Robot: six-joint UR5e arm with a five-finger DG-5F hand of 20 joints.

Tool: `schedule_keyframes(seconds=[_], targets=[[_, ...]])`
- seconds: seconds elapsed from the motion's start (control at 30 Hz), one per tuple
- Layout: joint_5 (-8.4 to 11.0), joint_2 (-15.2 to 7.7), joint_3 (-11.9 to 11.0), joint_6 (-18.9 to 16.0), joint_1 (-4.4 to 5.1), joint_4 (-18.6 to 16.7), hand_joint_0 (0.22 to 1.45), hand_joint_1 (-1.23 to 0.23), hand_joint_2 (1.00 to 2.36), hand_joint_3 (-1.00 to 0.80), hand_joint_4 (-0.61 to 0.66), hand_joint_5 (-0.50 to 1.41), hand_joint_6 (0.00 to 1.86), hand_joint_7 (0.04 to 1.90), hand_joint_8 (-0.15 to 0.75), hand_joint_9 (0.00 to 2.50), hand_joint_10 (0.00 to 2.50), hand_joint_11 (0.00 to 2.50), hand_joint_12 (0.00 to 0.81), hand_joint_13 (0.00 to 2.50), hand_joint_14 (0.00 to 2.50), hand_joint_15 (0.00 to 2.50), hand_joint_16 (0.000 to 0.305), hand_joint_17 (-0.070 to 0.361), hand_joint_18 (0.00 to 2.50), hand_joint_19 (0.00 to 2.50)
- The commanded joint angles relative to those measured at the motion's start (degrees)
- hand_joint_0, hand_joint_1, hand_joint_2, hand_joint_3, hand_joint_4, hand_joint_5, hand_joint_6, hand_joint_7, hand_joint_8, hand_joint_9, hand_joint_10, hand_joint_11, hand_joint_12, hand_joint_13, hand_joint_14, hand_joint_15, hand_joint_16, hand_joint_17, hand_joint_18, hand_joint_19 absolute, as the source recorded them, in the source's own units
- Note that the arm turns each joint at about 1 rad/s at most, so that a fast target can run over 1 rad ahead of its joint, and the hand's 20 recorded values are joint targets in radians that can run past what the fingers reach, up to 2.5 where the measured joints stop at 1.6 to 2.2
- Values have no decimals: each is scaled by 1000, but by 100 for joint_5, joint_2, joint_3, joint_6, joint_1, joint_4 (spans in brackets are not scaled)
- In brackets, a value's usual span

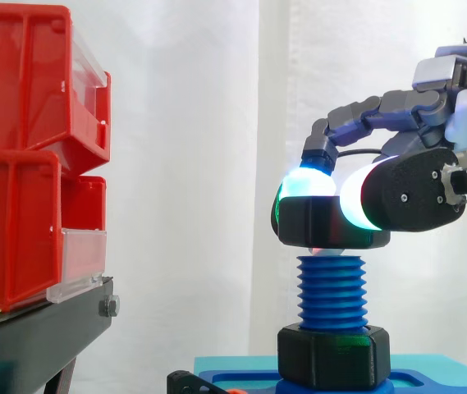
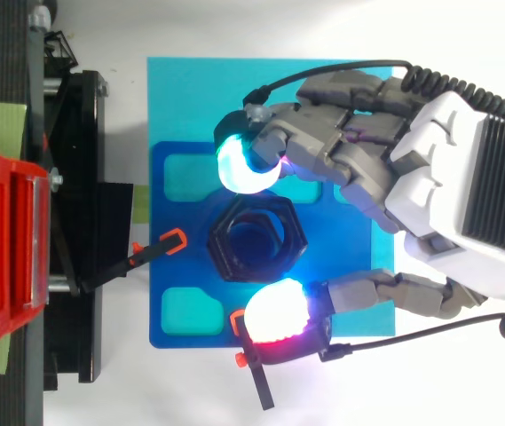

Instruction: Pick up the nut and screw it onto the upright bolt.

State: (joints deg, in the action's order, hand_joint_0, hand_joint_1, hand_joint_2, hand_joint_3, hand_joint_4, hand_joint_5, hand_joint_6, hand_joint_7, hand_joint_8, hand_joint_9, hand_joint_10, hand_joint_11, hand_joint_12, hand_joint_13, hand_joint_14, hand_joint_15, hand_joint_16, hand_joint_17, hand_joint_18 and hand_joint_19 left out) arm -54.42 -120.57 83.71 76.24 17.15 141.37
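pinching black hex nut (image 1: 325,224); hand (image 2: 430,169) half open round it; nut just above blue threaded bolt (image 1: 331,293)

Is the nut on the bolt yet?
Not yet, just above its tip. Side view: the nut, pinched by the hand, is held just above the bolt. The threads have not caught.

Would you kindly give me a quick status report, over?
Hand pinching black hexagonal plastic nut. Nut level just above tip of blue threaded upright bolt. Second black nut at bolt's base; nothing blocking.

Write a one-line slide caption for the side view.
Hand pinches a black nut just above the upright blue bolt.
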Motion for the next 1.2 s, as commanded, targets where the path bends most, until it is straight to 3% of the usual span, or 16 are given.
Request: schedule_keyframes(seconds=[0.0,0.4,1.17], targets=[[1,-2,5,31,16,-30,633,-658,1000,-500,266,-108,500,1342,323,947,10,295,337,841,8,205,38,86,634,305],[10,-2,5,128,87,-144,632,-657,1000,-500,265,-107,500,1338,324,951,10,296,339,843,8,202,38,86,637,304],[-43,-2,-4,365,104,-118,632,-657,1000,-500,264,-107,500,1344,322,949,11,287,338,846,8,203,38,86,639,301]])
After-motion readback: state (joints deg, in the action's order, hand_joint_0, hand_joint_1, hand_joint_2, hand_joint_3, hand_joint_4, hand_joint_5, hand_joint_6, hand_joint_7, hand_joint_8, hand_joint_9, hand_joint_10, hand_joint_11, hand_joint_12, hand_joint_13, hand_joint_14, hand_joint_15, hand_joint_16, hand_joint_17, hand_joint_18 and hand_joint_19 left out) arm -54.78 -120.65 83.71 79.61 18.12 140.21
